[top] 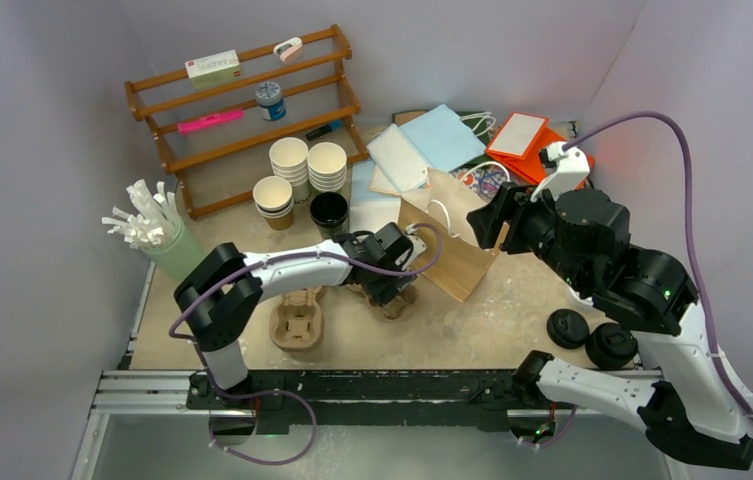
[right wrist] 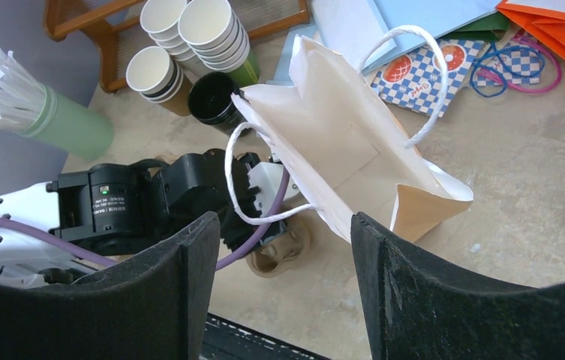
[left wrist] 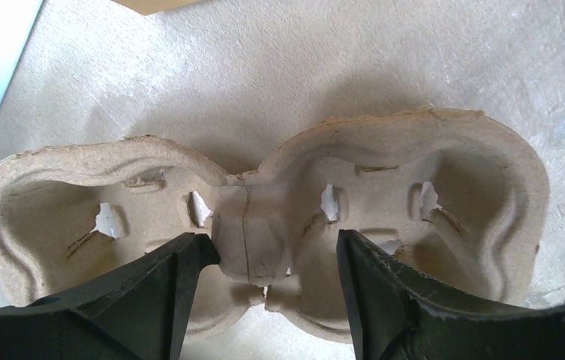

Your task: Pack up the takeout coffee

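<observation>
Only the left wrist view shows the moulded brown pulp cup tray (left wrist: 249, 217) close: rough fibre, torn wells, left fingers (left wrist: 151, 300) apart astride its middle ridge; pinching or not, I cannot tell. Overhead, stacked kraft-brown paper cups (top: 274, 198), white inside, stand upper left of centre on the surface (top: 452, 322). Right fingers (right wrist: 414, 292) gape, empty, above the white-lined kraft paper bag (right wrist: 339, 142).

The pulp tray (left wrist: 384, 142) sits directly under the left gripper (left wrist: 275, 247), its ridge between the spread jaws. Bare worktop (left wrist: 264, 75) lies ahead. Below the right gripper (right wrist: 285, 225), the paper bag (right wrist: 339, 142) gapes open, with its handle loop (right wrist: 234, 187) alongside.
</observation>
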Available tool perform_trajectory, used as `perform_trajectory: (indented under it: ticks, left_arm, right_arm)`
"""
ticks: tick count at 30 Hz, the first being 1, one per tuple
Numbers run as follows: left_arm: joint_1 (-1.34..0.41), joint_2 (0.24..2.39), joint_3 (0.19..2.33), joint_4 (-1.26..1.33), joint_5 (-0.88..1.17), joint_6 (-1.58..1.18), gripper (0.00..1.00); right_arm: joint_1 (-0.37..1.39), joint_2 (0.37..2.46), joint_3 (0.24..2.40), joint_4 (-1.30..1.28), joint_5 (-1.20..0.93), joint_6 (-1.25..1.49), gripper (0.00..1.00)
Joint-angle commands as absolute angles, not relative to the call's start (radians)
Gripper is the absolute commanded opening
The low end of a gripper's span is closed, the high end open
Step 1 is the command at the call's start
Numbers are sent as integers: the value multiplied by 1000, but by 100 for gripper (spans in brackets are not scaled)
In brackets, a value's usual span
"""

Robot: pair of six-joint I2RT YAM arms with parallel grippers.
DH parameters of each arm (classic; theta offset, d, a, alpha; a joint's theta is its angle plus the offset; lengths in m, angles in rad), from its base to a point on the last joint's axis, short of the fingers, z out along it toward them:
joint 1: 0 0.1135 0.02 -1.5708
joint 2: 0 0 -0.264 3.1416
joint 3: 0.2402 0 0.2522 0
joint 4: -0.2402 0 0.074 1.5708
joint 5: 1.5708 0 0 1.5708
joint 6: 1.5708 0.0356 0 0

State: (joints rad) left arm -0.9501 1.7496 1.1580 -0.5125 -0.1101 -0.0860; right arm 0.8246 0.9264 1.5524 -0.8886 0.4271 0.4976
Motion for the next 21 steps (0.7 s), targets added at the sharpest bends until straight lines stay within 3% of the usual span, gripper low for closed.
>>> perform_trajectory:
  ticks: [1,7,14,21]
  left_arm:
    - [-937,1783,1183,-494,-91,-96,70]
    - [-912,1785,1181,-481,-47,-97,76]
    - [-908,1791,1210,-524,-32,-96,54]
    - [-908,1706,1260,-592,-22,-115,52]
  right_arm:
    - [826,921,1544,-871,421,509,67]
    - [827,925,1550,-869,419,506,67]
    - [826,923,1549,-865,421,505,67]
    - [827,921,1544,-864,420,509,67]
